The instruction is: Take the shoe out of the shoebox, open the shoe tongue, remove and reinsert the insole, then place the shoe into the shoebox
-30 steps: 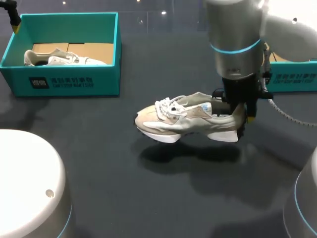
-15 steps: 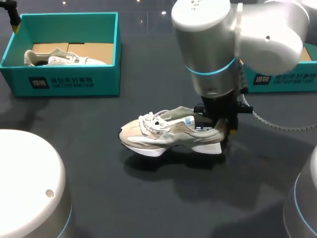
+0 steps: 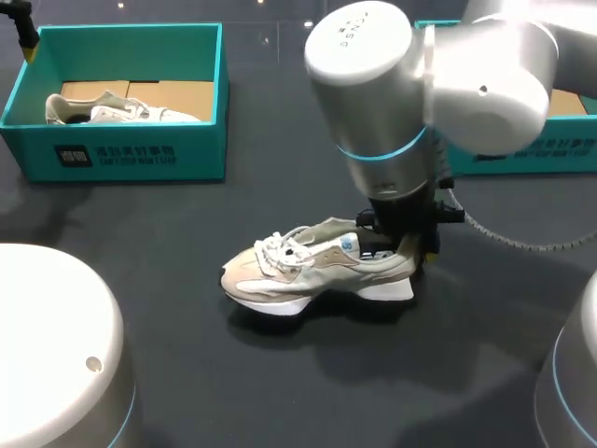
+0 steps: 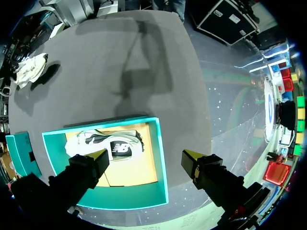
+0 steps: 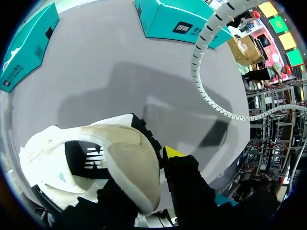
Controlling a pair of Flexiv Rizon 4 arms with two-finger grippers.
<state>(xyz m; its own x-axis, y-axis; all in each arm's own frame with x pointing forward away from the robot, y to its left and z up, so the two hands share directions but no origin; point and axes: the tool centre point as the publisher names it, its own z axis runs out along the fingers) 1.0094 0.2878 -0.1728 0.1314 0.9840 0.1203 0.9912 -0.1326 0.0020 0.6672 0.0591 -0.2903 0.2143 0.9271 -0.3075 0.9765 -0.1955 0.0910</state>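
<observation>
- Beige and white lace-up sneaker point(image 3: 308, 275) sits near the middle of the dark grey tabletop point(image 3: 280, 373), toe pointing to the robot's left and heel to its right. Its white sole is level, and a shadow lies directly under it. Whether the sole touches the surface cannot be told.
- In the right wrist view, the sneaker's point(image 5: 129, 163) padded heel collar and dark lining fill the space just in front of the camera.
- Right pincer point(image 3: 413, 250) comes down at a slant onto the heel and is clamped on it. In the wrist view, this pincer point(image 5: 144, 167) has one yellow-tipped finger point(image 5: 173, 153) pressed against the outside of the heel, and the other finger is down inside the sneaker.
- White ribbed cable point(image 3: 522, 238) trails from the right wrist out over the tabletop.
- Behind the right arm stands a teal cardboard shoebox point(image 3: 541, 145), mostly hidden by the arm.
- At the far left corner stands a second teal shoebox point(image 3: 112, 159), open, with another pale sneaker point(image 3: 121, 110) lying on its brown floor.
- Left pincer point(image 3: 23, 26) hangs above that box's far left corner. From its wrist view, the left pincer point(image 4: 145, 158) has its fingers spread wide with nothing between them, and the open box point(image 4: 160, 158) lies below.
</observation>
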